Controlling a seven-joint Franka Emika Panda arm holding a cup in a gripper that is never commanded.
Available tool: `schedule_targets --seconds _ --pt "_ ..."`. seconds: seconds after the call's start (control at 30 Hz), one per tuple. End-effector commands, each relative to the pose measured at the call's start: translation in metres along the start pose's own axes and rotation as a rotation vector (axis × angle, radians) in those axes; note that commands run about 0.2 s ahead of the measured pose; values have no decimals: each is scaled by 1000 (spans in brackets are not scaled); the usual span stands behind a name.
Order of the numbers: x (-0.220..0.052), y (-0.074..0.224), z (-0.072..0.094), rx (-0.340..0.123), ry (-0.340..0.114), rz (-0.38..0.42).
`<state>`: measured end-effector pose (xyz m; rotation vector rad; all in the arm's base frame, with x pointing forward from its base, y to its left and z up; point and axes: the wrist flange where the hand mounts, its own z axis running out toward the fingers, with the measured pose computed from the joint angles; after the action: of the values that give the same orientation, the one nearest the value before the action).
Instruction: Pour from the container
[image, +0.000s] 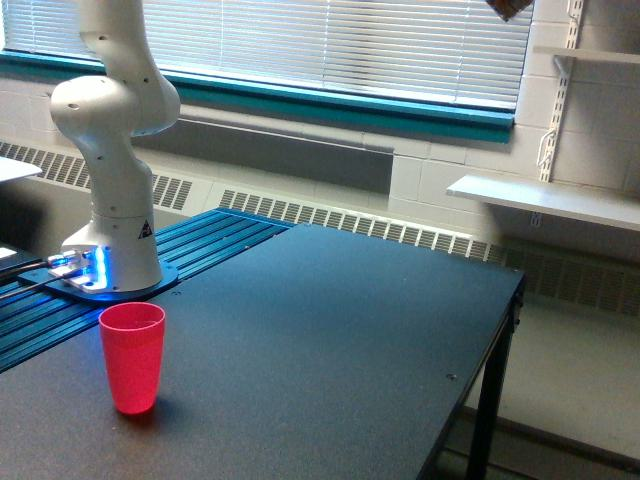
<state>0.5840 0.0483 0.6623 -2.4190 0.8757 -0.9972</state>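
No fingers and only a bottom corner of the clear container are seen, so their grip cannot be told; pouring awaits alignment above the opaque red plastic cup (132, 356).

No readable text, brand or number shows. The only sign is a small black triangular warning mark (145, 229) on the white robot arm base (115, 250); its symbol is too small to make out.
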Motion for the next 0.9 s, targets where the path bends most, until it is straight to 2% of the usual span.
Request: schedule_targets --seconds 0.03,0.1,0.3,0.43,0.6,0.9 --pt "-38 29 44 -97 -80 77" --pt "-45 34 51 -125 -85 66" --pt "-47 39 55 -165 -66 62" --pt "-48 51 59 -225 -49 38" --pt "-47 76 61 -310 -23 20" --pt "-55 128 53 -426 18 30"
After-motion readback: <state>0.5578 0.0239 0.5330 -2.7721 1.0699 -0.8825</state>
